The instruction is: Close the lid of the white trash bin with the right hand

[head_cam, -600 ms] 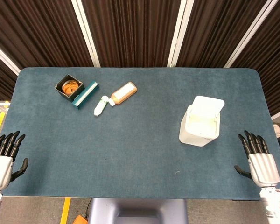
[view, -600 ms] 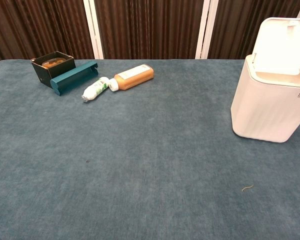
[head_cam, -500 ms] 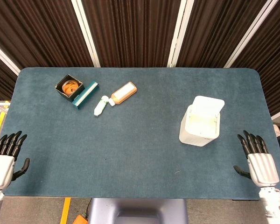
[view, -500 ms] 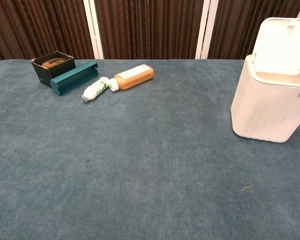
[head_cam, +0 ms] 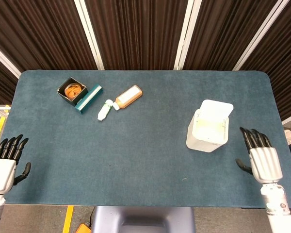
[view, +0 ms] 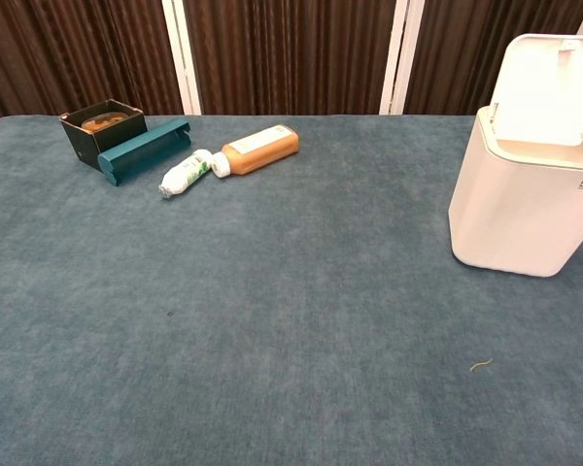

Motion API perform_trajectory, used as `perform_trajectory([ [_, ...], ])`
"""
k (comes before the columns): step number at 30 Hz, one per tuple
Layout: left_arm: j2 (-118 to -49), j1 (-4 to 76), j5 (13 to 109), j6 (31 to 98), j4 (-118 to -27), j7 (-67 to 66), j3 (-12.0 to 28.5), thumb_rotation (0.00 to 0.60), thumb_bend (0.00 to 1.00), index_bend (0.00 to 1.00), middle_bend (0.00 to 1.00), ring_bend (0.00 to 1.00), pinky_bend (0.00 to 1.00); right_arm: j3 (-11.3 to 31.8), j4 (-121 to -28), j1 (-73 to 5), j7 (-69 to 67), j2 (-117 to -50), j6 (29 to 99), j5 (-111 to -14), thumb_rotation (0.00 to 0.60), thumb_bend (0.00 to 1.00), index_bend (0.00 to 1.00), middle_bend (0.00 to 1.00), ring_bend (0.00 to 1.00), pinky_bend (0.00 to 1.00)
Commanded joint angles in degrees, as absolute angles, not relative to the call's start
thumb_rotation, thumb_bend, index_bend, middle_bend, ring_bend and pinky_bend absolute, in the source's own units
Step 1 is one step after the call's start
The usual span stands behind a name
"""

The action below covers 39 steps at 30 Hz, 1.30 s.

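Note:
The white trash bin (head_cam: 207,131) (view: 520,204) stands on the right part of the blue table (head_cam: 145,160). Its lid (head_cam: 216,109) (view: 549,92) is swung up at the far side, leaving the bin open. My right hand (head_cam: 263,160) hovers to the right of the bin near the table's front right corner, fingers spread, holding nothing. At the front left corner my left hand (head_cam: 4,165) is open too, fingers apart. Neither hand shows in the chest view.
At the back left lie a dark box (head_cam: 71,90) with something orange in it, its teal lid (head_cam: 88,98), a small white bottle (head_cam: 105,110) and an orange bottle (head_cam: 129,96). A small scrap (view: 480,365) lies on the cloth in front of the bin.
My right hand has moved up and a little left, closer to the bin. The left hand has barely shifted. The bin and its lid stand as before.

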State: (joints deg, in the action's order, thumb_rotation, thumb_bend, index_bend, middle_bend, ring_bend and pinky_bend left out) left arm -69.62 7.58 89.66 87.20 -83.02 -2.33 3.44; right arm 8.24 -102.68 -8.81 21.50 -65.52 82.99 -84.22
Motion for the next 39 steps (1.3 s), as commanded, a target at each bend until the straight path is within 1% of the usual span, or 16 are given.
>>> perform_trajectory([
  [1,-69.99,8.17,89.11,86.35,-82.2,-2.98,3.72,0.6,0.46,0.0,0.0,0.0,0.01,15.79,-113.8,-16.03,36.14,-60.06,76.98,-74.83,0.6,0.41,0.15,0.84,0.88,0.97],
  [3,-70.42,8.52,89.48,86.3,-81.33,-3.01,3.75,0.6,0.46,0.0,0.0,0.0,0.01,17.92,-116.45,-18.83,41.21,-58.85,74.62,-69.63,0.6,0.44,0.16,0.95,0.98,1.0],
  [5,-70.94,8.83,89.66,85.97,-80.53,-3.06,3.62,0.6,0.46,0.0,0.0,0.0,0.02,19.82,-118.01,-22.34,46.6,-58.37,72.45,-63.92,0.6,0.47,0.16,0.99,1.0,1.0],
  [10,-71.83,9.56,88.39,84.09,-79.71,-4.41,3.7,0.6,0.46,0.0,0.0,0.0,0.02,24.05,-118.65,-30.85,54.84,-58.77,69.6,-48.09,0.6,0.54,0.2,1.0,1.0,1.0],
  [12,-72.04,9.91,87.69,83.22,-79.33,-4.47,3.86,0.6,0.46,0.0,0.0,0.0,0.02,25.04,-118.08,-34.06,57.07,-58.46,68.49,-41.42,0.6,0.55,0.21,1.0,1.0,1.0],
  [15,-72.33,10.32,86.3,81.91,-78.74,-4.55,4.22,0.6,0.46,0.0,0.0,0.0,0.02,25.41,-115.43,-38.49,59.88,-58.45,67.11,-33.56,0.6,0.55,0.24,1.0,1.0,1.0],
  [19,-72.52,10.73,85.2,80.85,-78.37,-4.2,4.51,0.6,0.46,0.0,0.0,0.0,0.02,24.76,-111.94,-43.05,61.88,-58.69,65.31,-26.49,0.6,0.55,0.29,1.0,1.0,1.0],
  [25,-72.64,11.32,84.81,79.66,-77.81,-3.41,4.33,0.6,0.46,0.0,0.0,0.0,0.02,22.57,-109.32,-47.09,62.24,-59.06,64.47,-21.94,0.6,0.55,0.35,1.0,1.0,1.0],
  [31,-72.98,11.62,83.75,78.97,-77.6,-4.13,4.53,0.6,0.46,0.0,0.0,0.0,0.02,20.26,-107.05,-50.31,62.58,-59.8,63.38,-16.76,0.6,0.55,0.39,1.0,1.0,1.0],
  [36,-73.17,11.73,83.58,79.0,-77.54,-4.62,4.49,0.6,0.46,0.0,0.0,0.0,0.02,18.06,-108.01,-51.03,61.48,-58.95,62.82,-16.19,0.6,0.55,0.44,1.0,1.0,1.0],
  [39,-73.21,11.74,83.58,79.11,-77.49,-4.61,4.43,0.6,0.46,0.0,0.0,0.0,0.02,16.58,-109.82,-50.88,60.79,-57.76,63.52,-17.11,0.6,0.55,0.46,1.0,1.0,1.0],
])
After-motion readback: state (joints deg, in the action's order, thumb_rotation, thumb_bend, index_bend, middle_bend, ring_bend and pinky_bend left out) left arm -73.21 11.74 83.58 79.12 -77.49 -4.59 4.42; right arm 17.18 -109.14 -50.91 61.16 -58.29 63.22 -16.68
